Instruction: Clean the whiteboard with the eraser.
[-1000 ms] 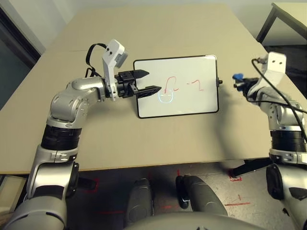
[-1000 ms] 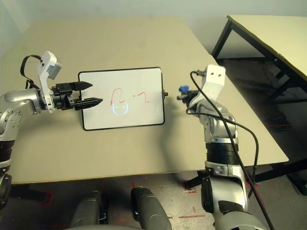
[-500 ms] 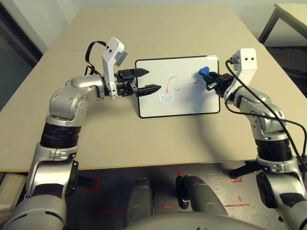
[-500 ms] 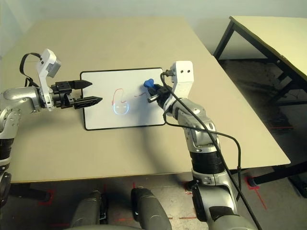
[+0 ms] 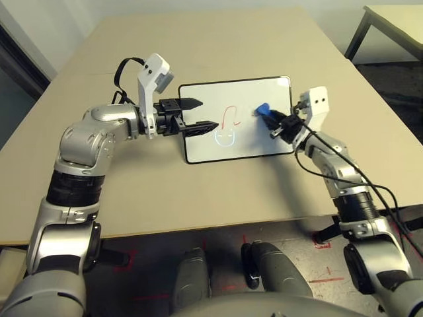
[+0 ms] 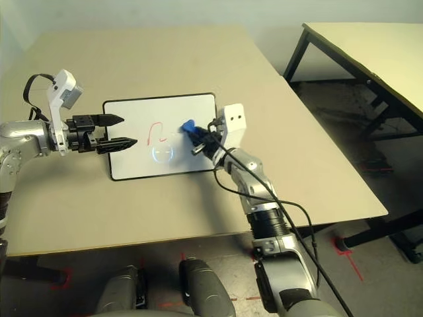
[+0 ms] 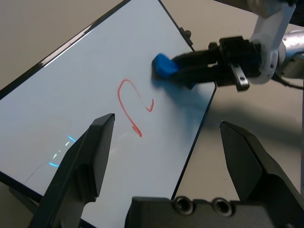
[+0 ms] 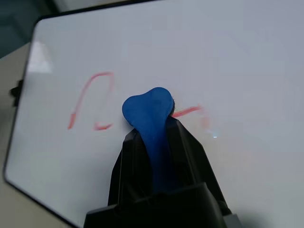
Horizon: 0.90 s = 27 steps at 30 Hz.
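At the centre of the frame, on the tan worktop (image 5: 218, 191), lies the whiteboard (image 5: 244, 142), flat, with a red scribble (image 5: 229, 116) and a bluish ring glare (image 5: 225, 136). The right end effector (image 8: 151, 124) is clamped on the eraser (image 5: 262, 109), whose blue tip presses the board's right half beside a faint red streak (image 8: 187, 111). The left end effector (image 5: 201, 113) hovers over the board's left edge, fingers spread wide with nothing between them.

The right gripper (image 8: 156, 142) pinches the blue eraser (image 8: 148, 111) between its two black fingers (image 8: 126, 166), the eraser's tip pressed on the whiteboard (image 8: 237, 57). A red loop (image 8: 90, 102) lies beside it, and a smeared red stroke (image 8: 187, 111) meets its tip.
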{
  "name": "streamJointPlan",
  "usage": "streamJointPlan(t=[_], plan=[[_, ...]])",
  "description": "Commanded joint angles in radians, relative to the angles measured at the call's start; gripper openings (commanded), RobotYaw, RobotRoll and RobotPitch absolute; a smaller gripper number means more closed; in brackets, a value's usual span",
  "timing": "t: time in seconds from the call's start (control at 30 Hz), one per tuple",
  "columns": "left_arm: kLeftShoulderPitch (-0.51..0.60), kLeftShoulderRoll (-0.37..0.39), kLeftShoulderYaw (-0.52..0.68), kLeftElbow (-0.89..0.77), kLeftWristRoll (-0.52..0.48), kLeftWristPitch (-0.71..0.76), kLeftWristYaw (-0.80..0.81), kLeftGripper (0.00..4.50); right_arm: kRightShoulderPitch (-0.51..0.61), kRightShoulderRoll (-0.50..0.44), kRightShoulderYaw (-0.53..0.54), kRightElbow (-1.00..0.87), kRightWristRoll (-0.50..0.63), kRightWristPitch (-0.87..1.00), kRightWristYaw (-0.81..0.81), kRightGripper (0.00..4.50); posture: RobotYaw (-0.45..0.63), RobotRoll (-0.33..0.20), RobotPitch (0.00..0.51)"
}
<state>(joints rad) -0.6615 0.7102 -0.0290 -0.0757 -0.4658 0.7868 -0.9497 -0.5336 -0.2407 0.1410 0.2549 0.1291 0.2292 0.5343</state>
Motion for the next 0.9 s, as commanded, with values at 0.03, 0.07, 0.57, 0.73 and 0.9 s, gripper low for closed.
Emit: streamJointPlan(t=[0.03,0.07,0.57,0.73,0.9], plan=[[-0.001,0.011,-0.009,-0.010,0.003,0.009,-0.007,4.50,0.027,0.007,0.037,0.097,-0.047,0.016,0.000,0.63,-0.06,0.000,0.103],[-0.001,0.012,-0.010,-0.008,0.004,0.008,-0.008,4.50,0.023,0.003,0.029,0.107,-0.052,0.009,-0.007,0.63,-0.06,0.000,0.103],[-0.020,-0.008,-0.025,0.010,0.011,-0.005,-0.010,4.50,-0.034,-0.098,-0.130,0.120,-0.036,0.023,-0.118,0.62,-0.08,0.000,0.095],[-0.024,-0.009,-0.026,0.015,0.012,-0.008,-0.012,4.50,-0.020,-0.061,-0.085,0.074,-0.034,0.068,-0.091,0.62,-0.08,0.000,0.095],[-0.023,-0.010,-0.027,0.011,0.011,-0.007,-0.009,4.50,0.014,-0.021,0.017,0.025,-0.055,0.138,-0.030,0.62,-0.08,0.000,0.101]])
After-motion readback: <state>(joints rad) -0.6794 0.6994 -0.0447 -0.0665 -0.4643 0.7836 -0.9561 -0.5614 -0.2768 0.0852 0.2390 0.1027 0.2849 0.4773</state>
